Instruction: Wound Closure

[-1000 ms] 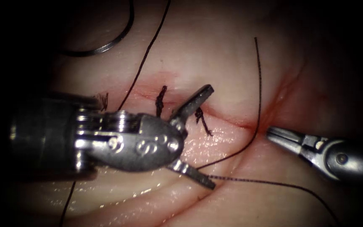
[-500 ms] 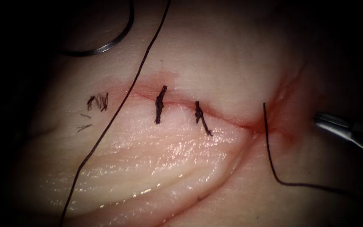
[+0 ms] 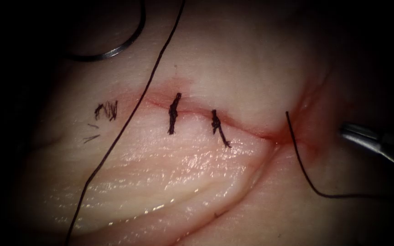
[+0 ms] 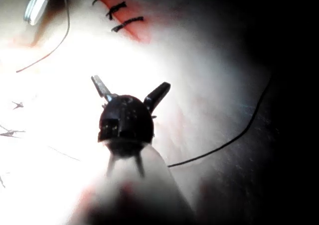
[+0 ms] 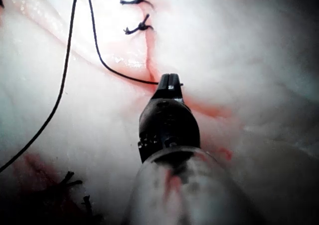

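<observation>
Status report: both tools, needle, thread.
Left tool open, empty. Right tool shut, empty. Needle lying free on tissue. Thread loose beside cut.

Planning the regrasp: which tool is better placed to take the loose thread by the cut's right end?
Probably right. The right tool, jaws shut and empty, sits just right of that thread. The left tool, open and empty, is farther off. The needle lies free on the tissue.
</observation>
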Available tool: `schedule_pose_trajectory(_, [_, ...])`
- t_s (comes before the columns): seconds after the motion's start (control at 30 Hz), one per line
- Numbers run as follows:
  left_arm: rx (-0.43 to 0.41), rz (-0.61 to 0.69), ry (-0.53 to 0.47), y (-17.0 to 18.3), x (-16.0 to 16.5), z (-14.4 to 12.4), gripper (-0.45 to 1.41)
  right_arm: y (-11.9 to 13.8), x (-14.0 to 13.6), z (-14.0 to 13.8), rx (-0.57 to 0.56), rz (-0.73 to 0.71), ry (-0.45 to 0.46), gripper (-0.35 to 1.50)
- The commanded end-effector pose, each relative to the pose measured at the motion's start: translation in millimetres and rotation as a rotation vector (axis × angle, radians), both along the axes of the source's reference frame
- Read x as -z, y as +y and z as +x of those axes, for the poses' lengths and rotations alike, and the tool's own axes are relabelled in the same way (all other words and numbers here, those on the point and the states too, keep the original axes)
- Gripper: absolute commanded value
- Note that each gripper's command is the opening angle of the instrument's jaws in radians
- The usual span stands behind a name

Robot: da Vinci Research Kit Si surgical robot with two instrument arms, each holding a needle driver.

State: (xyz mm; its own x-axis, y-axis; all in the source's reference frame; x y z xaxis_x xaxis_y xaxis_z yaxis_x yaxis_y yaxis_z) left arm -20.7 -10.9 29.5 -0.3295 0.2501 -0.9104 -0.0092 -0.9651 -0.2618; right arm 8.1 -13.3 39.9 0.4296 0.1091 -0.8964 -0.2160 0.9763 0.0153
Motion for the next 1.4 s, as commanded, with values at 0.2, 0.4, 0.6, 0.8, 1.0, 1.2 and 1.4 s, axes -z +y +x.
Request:
schedule_pose_trajectory(0.2, [0.201, -0.075, 0.101, 8.2, -0.5, -1.7, 0.94, 4.0, 1.2, 0.7, -0.029, -0.004, -0.016, -0.35])
schedule_pose_trajectory(0.4, [0.365, -0.143, 0.312, 13.3, -4.7, -0.2, 0.91, 4.9, 2.1, 2.7, -0.034, 0.002, 0.022, -0.35])
schedule_pose_trajectory(0.6, [0.397, -0.138, 0.397, 16.7, -10.8, 1.4, 0.91, 4.9, 1.9, 5.7, -0.033, 0.002, 0.045, -0.35])
schedule_pose_trajectory(0.8, [0.323, -0.052, 0.433, 17.3, -17.1, 2.3, 0.81, 4.6, 1.8, 6.3, -0.027, -0.003, 0.060, 0.04])
schedule_pose_trajectory(1.0, [0.290, 0.001, 0.469, 17.3, -22.8, 4.4, 0.78, 4.3, 1.8, 6.6, -0.038, 0.067, 0.095, 0.29])
schedule_pose_trajectory(1.2, [0.316, 0.059, 0.482, 17.6, -26.5, 7.2, 0.78, 3.7, 1.6, 8.0, -0.068, 0.134, 0.113, 0.54])
schedule_pose_trajectory(1.4, [0.343, 0.162, 0.469, 17.6, -28.5, 8.7, 0.88, 3.2, 1.3, 8.7, -0.076, 0.137, 0.112, 0.61])
